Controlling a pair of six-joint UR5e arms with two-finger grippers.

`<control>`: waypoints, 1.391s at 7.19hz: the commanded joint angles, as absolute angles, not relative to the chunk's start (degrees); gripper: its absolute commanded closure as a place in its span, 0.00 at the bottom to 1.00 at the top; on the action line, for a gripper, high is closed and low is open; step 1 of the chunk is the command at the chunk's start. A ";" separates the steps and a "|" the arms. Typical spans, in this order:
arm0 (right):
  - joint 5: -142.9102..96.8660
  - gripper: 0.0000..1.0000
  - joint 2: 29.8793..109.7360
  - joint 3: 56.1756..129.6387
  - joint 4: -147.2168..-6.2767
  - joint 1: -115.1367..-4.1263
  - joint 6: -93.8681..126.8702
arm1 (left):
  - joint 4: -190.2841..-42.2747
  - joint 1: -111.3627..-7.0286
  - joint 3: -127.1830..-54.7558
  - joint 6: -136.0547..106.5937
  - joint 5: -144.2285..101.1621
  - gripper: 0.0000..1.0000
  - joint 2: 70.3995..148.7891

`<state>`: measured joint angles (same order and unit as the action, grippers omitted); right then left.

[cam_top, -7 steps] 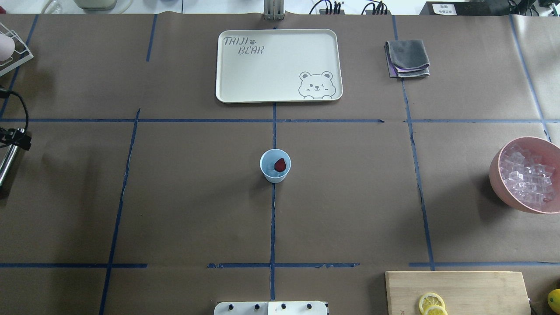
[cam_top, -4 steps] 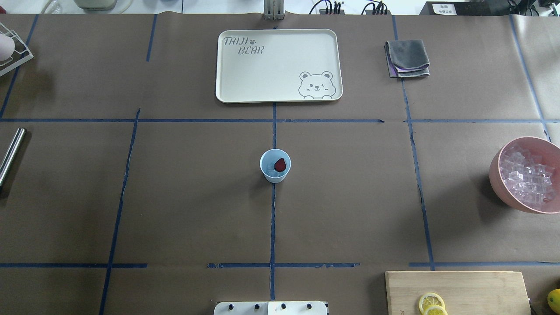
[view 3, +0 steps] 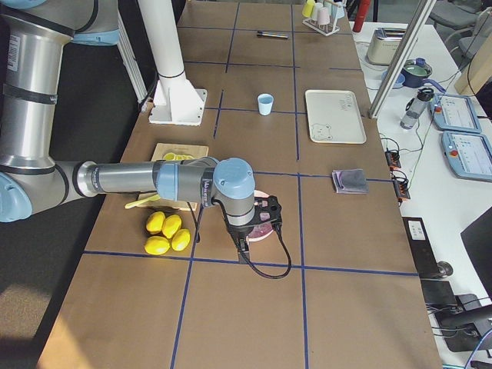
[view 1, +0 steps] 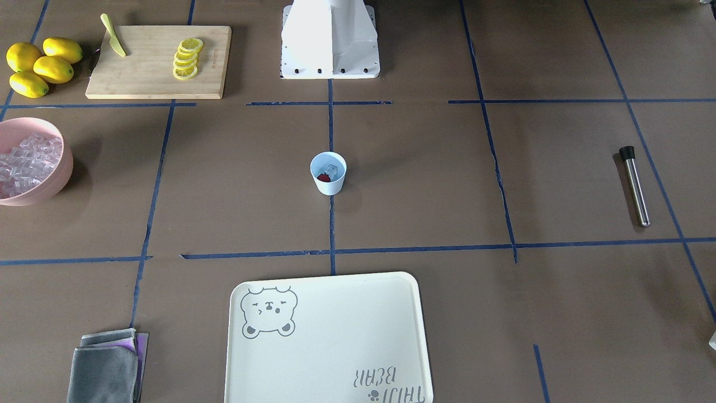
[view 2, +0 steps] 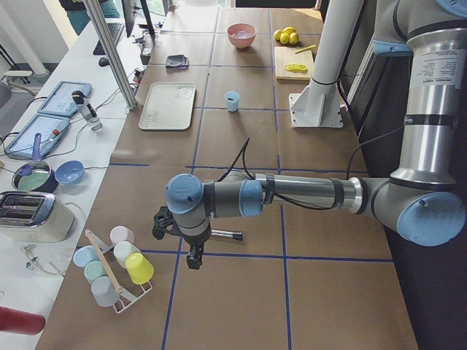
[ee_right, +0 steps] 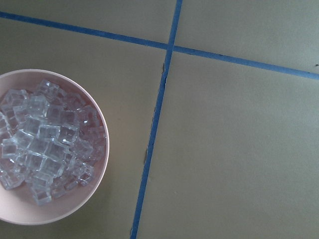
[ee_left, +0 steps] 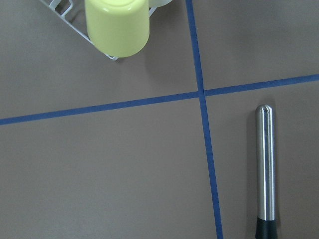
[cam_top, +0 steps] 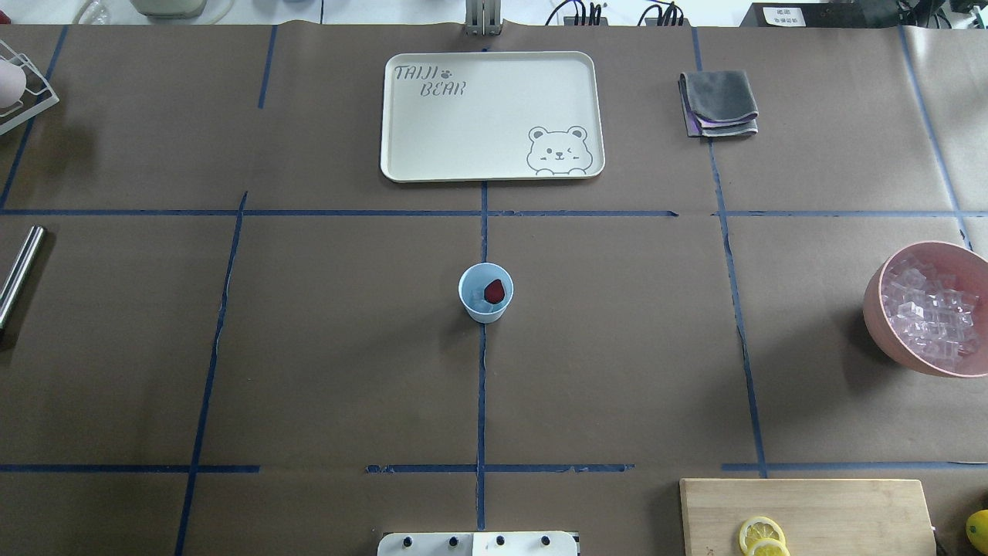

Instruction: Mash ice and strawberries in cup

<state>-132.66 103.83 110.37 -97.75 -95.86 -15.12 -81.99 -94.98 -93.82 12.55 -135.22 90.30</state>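
The cup (cam_top: 485, 292) stands mid-table, strawberry (cam_top: 494, 290) and ice (view 1: 331, 169) inside. The masher (view 1: 635, 186) lies well off on the left; the left gripper (view 2: 193, 257) hovers near it (how open, I cannot tell). Best to grip it mid-shaft, squarely.
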 commanded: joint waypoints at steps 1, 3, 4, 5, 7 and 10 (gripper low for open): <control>-132.63 0.00 103.62 110.30 -97.82 -95.71 -14.85 | -82.44 -95.27 -97.63 12.57 -135.79 0.00 88.87; -132.63 0.00 103.54 110.22 -97.91 -95.10 -14.68 | -84.54 -95.19 -96.43 12.92 -136.23 0.00 88.33; -132.63 0.00 103.54 110.13 -97.91 -94.66 -14.68 | -84.64 -95.01 -96.68 13.09 -136.06 0.00 88.07; -132.54 0.00 103.54 109.95 -97.91 -94.31 -14.59 | -84.64 -95.10 -96.42 13.10 -135.71 0.00 86.85; -132.36 0.00 103.54 109.86 -97.82 -92.47 -12.93 | -84.73 -95.10 -97.47 13.18 -136.05 0.00 84.82; -132.36 0.00 103.62 109.86 -97.82 -92.37 -12.48 | -84.73 -95.10 -97.47 13.18 -135.62 0.00 84.81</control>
